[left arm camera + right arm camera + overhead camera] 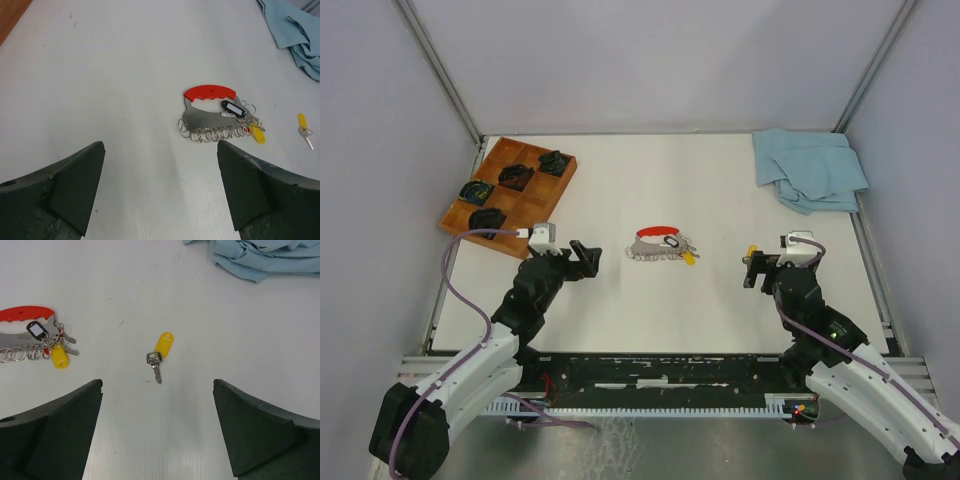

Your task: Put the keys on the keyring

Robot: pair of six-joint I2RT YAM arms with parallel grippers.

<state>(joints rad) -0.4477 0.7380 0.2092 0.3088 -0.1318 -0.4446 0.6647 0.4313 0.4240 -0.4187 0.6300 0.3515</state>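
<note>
Right wrist view: loose yellow-tagged key (162, 347) lies ahead of wide-open right jaws, twd right edge of tabletop (250, 325), prob. lined up for pickup. Keyring (660, 245) at tabletop centre; left jaws wide too, facing it.

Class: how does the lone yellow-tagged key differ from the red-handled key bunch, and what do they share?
The lone key is single and far smaller; the key bunch holds many rings and keys. The key bunch has a red handle; the lone key has none. Both carry yellow tags.
</note>
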